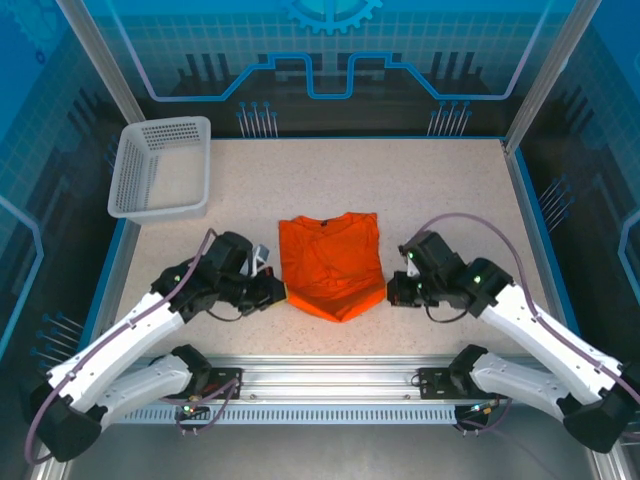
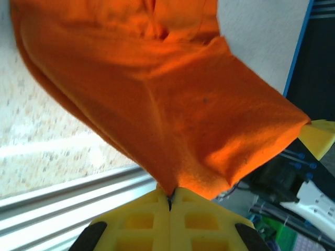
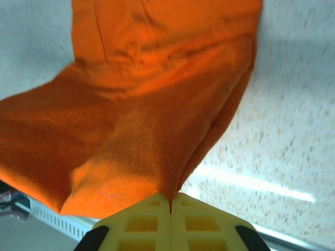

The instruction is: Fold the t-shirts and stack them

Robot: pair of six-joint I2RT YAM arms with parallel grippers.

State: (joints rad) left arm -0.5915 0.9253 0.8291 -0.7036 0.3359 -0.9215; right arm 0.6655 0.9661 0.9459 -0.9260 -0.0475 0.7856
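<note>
Overhead: left gripper is lower left of centre and right gripper lower right of centre. Each is at a near corner of the bright orange short-sleeved plain-fabric t-shirt. The shirt sits mid-frame between them on the speckled beige tabletop. Its near edge sags to a point between the two grippers, and the collar end is higher in frame.

Left wrist cam: yellow fingers are pressed together at bottom centre with orange fabric pinched in the seam. The cloth fans up and right from the pinch, off the table there.

Right wrist cam: same. The fingers are closed tight on a fabric corner at bottom centre, cloth spreading up and left.

The far part of the shirt lies on the table. White perforated plastic basket is upper left, well apart from the shirt.
</note>
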